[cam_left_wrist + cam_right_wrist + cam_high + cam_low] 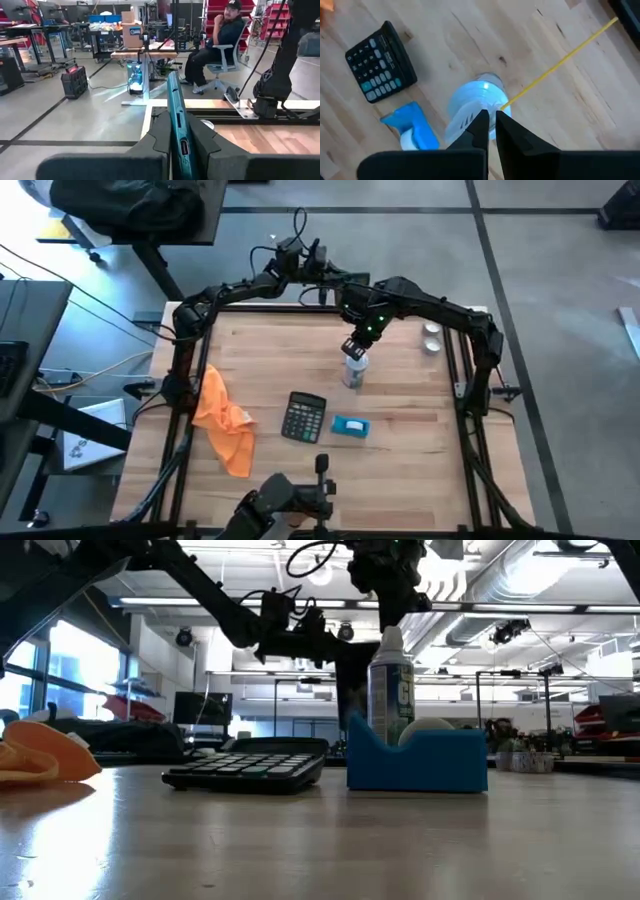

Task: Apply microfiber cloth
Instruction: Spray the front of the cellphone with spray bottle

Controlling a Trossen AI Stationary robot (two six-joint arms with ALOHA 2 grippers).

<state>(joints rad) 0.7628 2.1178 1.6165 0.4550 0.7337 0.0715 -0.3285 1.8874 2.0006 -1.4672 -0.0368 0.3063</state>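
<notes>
Right gripper (pixel 354 350) directly above upright spray bottle (pixel 353 370), fingers nearly together, not gripping. Left gripper (pixel 179 150) clamped on teal slab (pixel 176 115). Microfiber cloth (pixel 224 420) lies on surface (pixel 400 460), well left of right gripper, beyond calculator (pixel 303 418).

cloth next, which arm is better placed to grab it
Probably only the right is free. The cloth lies on the left arm's side, but the left gripper is shut on a teal slab, up past the far edge. The right gripper sits over the spray bottle, nearer the cloth.
</notes>
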